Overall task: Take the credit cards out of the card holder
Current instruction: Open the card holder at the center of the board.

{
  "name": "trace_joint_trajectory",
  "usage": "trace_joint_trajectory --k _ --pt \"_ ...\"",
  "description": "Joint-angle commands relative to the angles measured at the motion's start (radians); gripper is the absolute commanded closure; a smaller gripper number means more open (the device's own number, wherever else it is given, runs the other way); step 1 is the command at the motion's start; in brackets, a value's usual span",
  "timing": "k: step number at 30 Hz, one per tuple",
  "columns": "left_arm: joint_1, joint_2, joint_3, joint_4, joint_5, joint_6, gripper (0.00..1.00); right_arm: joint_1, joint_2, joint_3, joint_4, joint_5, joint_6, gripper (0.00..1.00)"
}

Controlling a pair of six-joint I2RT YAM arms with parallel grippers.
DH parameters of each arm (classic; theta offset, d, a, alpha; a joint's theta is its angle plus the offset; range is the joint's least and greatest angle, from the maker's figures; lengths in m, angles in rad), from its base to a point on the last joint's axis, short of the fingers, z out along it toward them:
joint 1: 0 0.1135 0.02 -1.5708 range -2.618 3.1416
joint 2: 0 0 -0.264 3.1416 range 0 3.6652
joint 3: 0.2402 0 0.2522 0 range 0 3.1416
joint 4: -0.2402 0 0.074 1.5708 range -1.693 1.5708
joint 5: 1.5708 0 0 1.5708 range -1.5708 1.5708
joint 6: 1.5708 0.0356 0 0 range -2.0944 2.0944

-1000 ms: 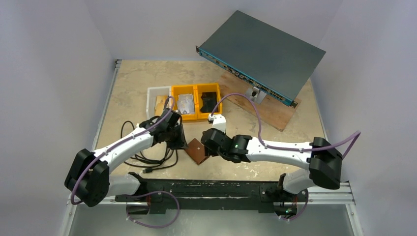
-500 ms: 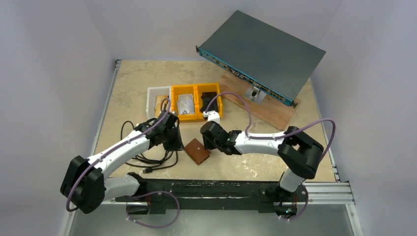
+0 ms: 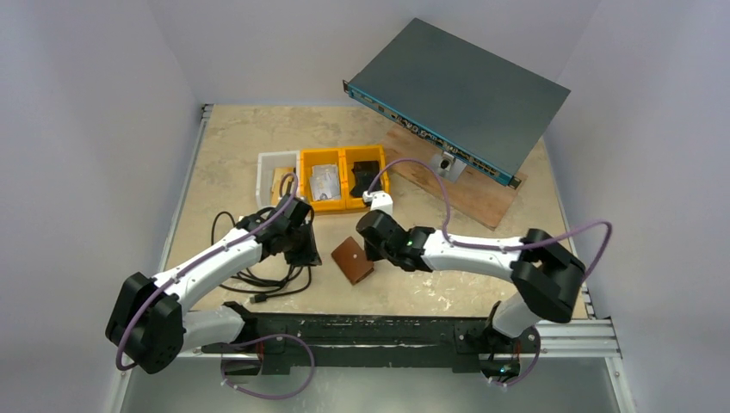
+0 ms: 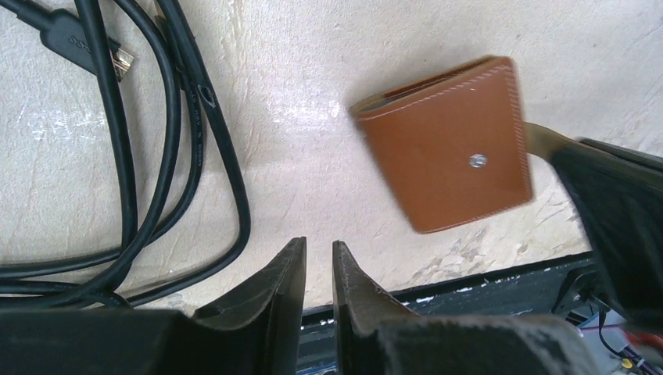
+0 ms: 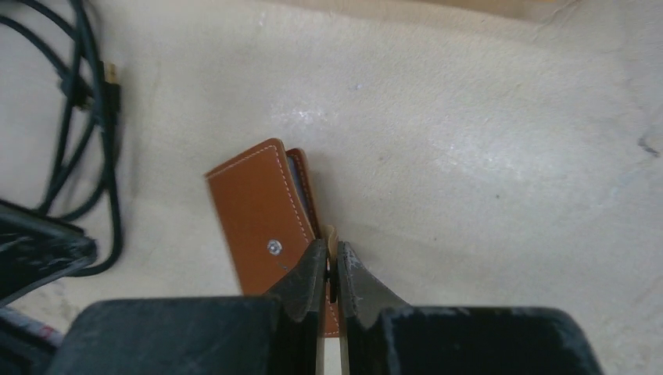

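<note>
Top view: the card holder (image 3: pixel 354 261) lies shut on the surface (image 3: pixel 448 288) near the middle of its near edge, between the arms. The right claw (image 3: pixel 370 251) touches its right side and the left claw (image 3: pixel 312 256) sits just beside it, by the cables (image 3: pixel 258 280). Left wrist: left claw (image 4: pixel 318 244) is barely parted and empty, likely waiting to brace. Right wrist: right claw (image 5: pixel 331 248) is pressed together on a thin tan strip (image 5: pixel 331 233) at the holder's edge, probably to pull it open. No credit cards show.
</note>
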Motion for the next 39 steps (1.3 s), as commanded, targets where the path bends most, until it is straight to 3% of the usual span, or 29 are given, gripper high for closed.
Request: trace_joint_trajectory --k 1,7,20,26,29,39 --pt "0.007 -0.033 0.029 0.005 0.007 -0.021 0.81 0.017 -0.176 0.035 -0.109 0.061 0.059 1.0" --pt "0.004 -0.081 0.018 0.008 0.022 -0.049 0.78 0.042 -0.272 0.066 -0.202 0.019 0.096 1.0" --pt "-0.022 -0.112 -0.042 0.045 0.048 -0.022 0.78 0.083 -0.205 0.126 -0.206 -0.056 0.161 1.0" --pt "-0.024 -0.062 -0.037 0.076 0.086 0.028 0.81 0.078 -0.218 -0.012 -0.233 0.015 0.282 1.0" --pt "-0.023 -0.028 -0.025 0.093 0.113 0.041 0.88 0.067 -0.208 -0.069 -0.311 0.09 0.362 1.0" --pt "-0.047 0.114 0.047 0.131 0.151 0.058 0.95 0.063 -0.146 -0.163 -0.35 0.101 0.52 1.0"
